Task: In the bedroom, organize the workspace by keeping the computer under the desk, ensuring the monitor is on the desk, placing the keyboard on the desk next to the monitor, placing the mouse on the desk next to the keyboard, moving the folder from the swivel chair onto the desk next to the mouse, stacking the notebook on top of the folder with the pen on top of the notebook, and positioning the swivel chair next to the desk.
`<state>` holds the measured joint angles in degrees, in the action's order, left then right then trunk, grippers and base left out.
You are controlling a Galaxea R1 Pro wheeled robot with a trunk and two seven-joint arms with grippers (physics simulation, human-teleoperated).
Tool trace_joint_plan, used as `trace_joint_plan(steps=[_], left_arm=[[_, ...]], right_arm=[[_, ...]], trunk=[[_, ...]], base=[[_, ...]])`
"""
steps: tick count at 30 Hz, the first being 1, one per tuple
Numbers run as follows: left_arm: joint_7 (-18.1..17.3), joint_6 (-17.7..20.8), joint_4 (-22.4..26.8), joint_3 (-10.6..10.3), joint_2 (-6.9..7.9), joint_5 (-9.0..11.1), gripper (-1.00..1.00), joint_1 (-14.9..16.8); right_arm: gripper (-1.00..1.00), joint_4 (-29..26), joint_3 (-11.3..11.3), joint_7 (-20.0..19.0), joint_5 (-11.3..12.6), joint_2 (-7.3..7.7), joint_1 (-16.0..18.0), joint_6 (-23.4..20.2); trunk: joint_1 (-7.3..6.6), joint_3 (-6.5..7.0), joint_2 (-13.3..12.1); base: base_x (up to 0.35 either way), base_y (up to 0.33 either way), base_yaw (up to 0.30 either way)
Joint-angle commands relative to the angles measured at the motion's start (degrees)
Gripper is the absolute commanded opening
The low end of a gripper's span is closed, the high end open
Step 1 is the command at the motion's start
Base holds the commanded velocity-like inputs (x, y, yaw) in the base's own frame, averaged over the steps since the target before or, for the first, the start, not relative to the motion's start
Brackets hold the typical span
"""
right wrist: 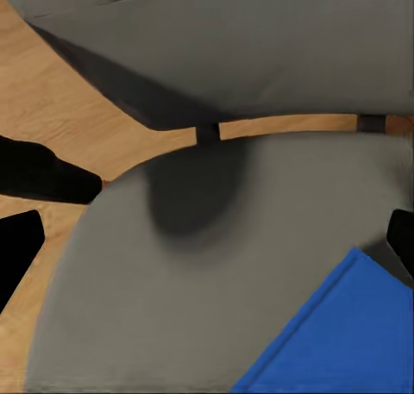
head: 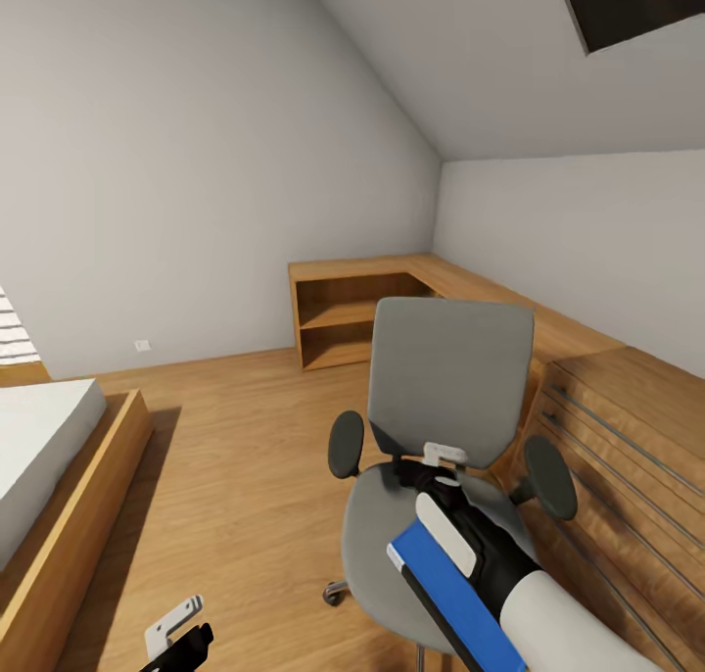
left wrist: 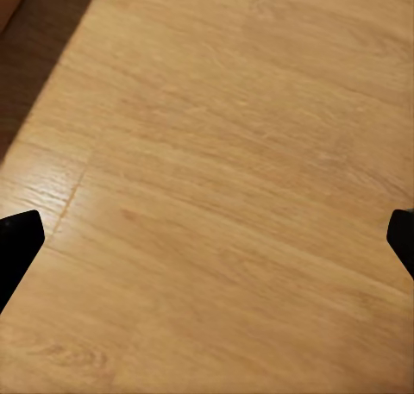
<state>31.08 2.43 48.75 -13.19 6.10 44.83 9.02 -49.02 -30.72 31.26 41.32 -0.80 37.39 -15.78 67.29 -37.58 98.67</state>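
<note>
Right hand (right wrist: 207, 239) spread over swivel chair (head: 446, 388); folder (right wrist: 341, 342) on seat.

Setting: a bedroom in a home, attic type. A sloped white ceiling (head: 470, 55) comes down to a low knee wall on the far side. The floor is light wood plank flooring (head: 245, 437), also seen close up in the left wrist view (left wrist: 224, 187). A bed with a white mattress (head: 34, 456) in a wooden frame (head: 78, 525) sits at the room's left edge. A low wooden L-shaped shelf unit (head: 343, 314) with open compartments runs into the corner, joining a wooden drawer cabinet (head: 627, 437) along the right wall. A grey swivel chair (head: 446, 398) with dark armrests stands on the floor in front of the cabinet. A small white wall socket (head: 143, 345) sits near the skirting.
</note>
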Motion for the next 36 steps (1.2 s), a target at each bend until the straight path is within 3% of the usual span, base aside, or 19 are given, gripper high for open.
trace_joint_plan(steps=[1, 4, 10, 17, 36], left_arm=[[0.5, 0.2, 0.1, -0.3, 0.08, 0.1, 1.00, 0.0], [0.5, 0.2, 0.1, -0.3, 0.09, 0.1, 1.00, 0.0], [0.4, 0.2, 0.1, -0.3, 0.10, 0.2, 1.00, 0.0], [0.4, 0.2, 0.1, -0.3, 0.14, 0.3, 1.00, 0.0], [0.3, 0.1, 0.1, 0.0, 0.14, 0.3, 1.00, 0.0]], right_arm=[[1.00, -0.4, -0.2, 0.7, 1.0, 0.04, 0.1, -0.5], [1.00, -2.0, -0.1, 3.5, 3.8, 0.02, 0.1, -1.5], [1.00, -3.3, -0.2, 6.8, 4.7, 0.01, 0.0, -1.7], [1.00, -3.3, -0.2, 6.9, 4.7, 0.08, 0.0, -1.6], [1.00, -3.4, -0.2, 6.8, 4.6, 0.10, -1.0, -1.5]], trunk=[[0.00, -0.06, 0.0], [0.00, -0.06, 0.0], [0.00, -0.02, 0.0], [0.00, 0.38, 0.0], [0.00, 1.56, 0.0]], base=[[0.000, 0.000, 0.000], [0.000, 0.000, 0.000], [0.000, 0.000, -0.016], [-0.121, 0.073, -0.173], [-0.277, 0.188, -0.239]])
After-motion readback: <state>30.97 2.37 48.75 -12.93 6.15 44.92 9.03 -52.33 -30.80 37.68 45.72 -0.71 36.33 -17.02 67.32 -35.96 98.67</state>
